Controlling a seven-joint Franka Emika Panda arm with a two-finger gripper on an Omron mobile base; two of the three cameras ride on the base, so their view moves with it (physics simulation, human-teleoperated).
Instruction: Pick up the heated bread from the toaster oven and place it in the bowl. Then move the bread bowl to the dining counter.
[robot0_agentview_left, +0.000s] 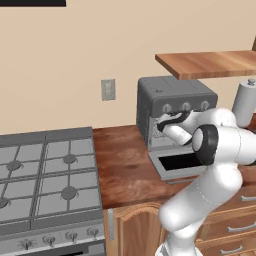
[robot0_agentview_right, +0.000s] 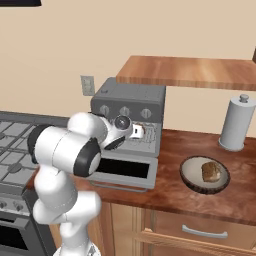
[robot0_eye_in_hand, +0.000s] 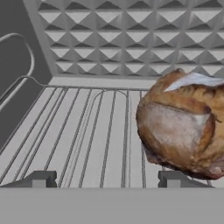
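Bread (robot0_eye_in_hand: 181, 127) on toaster oven (robot0_agentview_left: 172, 107) rack (robot0_eye_in_hand: 87, 131)

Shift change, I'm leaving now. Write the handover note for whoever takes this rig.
Gripper: open, inside the toaster oven, holding nothing.
Heated bread: on the wire rack, off toward one fingertip, not centred between the jaws.
Bowl: on the counter beside the oven, with a brown piece in it.
Done: oven door is down, the hand is at the bread.
Left: grasp the bread, put it in the bowl, carry the bowl to the dining counter.
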